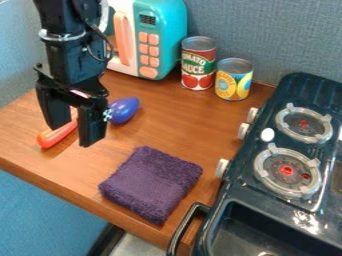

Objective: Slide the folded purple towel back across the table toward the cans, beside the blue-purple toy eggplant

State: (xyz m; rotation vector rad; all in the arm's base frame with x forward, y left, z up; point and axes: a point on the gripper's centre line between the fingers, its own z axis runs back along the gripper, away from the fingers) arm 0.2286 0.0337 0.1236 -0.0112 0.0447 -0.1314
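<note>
"So, in the camera view, are the fingers (pixel 71 136) holding anything?"

"No, they're parted, pointing down over the table (pixel 180 120). The orange-red piece (pixel 53 137) lies behind and partly between them as seen, and the blue piece (pixel 125 110) sits just beside the nearer one."

"And the cloth (pixel 152 184)?"

"In front of the fingers and off to their right in view, folded into a thick pad, probably so it stays compact. The two cans, tomato sauce (pixel 198 65) and the yellow-labelled one (pixel 234 79), stand upright beyond the fingers, near the wall, perhaps to leave working room."

"Why's the stove (pixel 240 186) over there?"

"Well right of them, its knobs face the table, likely for easy reach."

"What's hard to make out?"

"A finger hides part of the orange-red piece, so I can't tell its full shape, or whether either piece touches the fingers. The toy microwave (pixel 170 30), behind them, is cut off above; the stove runs out of frame."
</note>
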